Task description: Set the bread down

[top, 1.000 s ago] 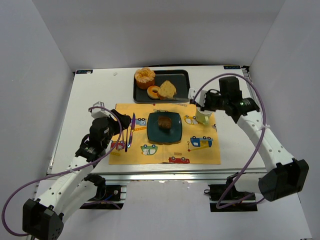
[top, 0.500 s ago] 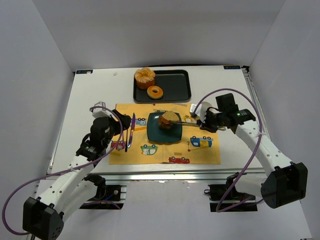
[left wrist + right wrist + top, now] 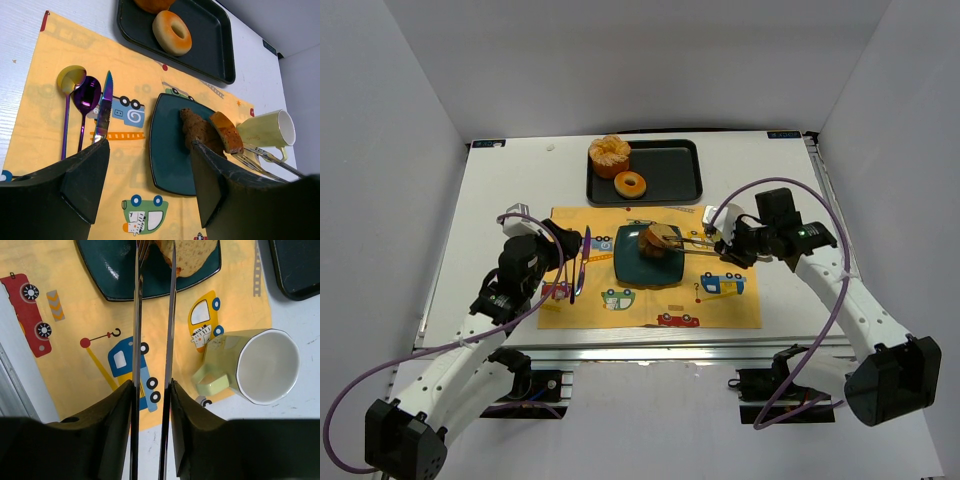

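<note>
Glossy teal plate (image 3: 115, 275), shiny metal tongs (image 3: 152, 340) (mirror-bright)

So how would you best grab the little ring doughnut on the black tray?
Probably across its outer rim, coming straight down from above. The small orange ring doughnut lies flat on the black rectangular tray, and the big orange swirled bun crowds its far-left side, so pinch across the free sides.

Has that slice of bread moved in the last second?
Yes. The bread left the black tray and came toward the arms, onto the teal plate.
</note>
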Motion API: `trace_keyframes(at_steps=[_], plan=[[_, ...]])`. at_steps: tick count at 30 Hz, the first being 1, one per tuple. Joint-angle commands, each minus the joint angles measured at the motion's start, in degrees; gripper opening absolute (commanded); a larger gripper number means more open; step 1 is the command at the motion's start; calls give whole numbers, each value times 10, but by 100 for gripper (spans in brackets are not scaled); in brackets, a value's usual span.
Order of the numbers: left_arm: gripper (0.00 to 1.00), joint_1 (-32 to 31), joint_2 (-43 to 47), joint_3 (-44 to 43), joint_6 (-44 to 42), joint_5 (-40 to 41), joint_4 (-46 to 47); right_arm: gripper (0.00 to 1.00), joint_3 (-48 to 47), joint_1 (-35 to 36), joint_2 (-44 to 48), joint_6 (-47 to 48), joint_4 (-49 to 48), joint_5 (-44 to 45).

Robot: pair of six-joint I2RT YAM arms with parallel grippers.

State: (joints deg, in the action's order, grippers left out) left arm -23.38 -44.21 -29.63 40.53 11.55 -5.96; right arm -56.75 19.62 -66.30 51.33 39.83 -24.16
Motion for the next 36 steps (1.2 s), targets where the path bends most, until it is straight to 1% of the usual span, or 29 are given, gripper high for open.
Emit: trace_keyframes(at_steps=[1,16,22,24,29,33,35,36], plan=[[75,1,0,-8,0,-4,3,40,3,2,23,-10,2,-6],[75,1,9,-3,4,-4,-1,42,11,1,65,-7,24,-20],[75,1,9,-5,4,-3,-1,42,14,1,68,-7,24,-22],[75,1,10,-6,4,-3,-2,40,2,0,78,-11,25,-32],[75,1,10,-7,4,-3,-2,38,-7,-5,122,-25,-16,-60],[75,1,9,-9,3,-3,-1,37,-4,-5,137,-36,-22,-65],[75,1,9,-11,2,-3,-4,35,0,-7,143,-59,-32,-61],[75,1,9,-11,2,-3,-4,33,1,-14,147,-76,-61,-57]])
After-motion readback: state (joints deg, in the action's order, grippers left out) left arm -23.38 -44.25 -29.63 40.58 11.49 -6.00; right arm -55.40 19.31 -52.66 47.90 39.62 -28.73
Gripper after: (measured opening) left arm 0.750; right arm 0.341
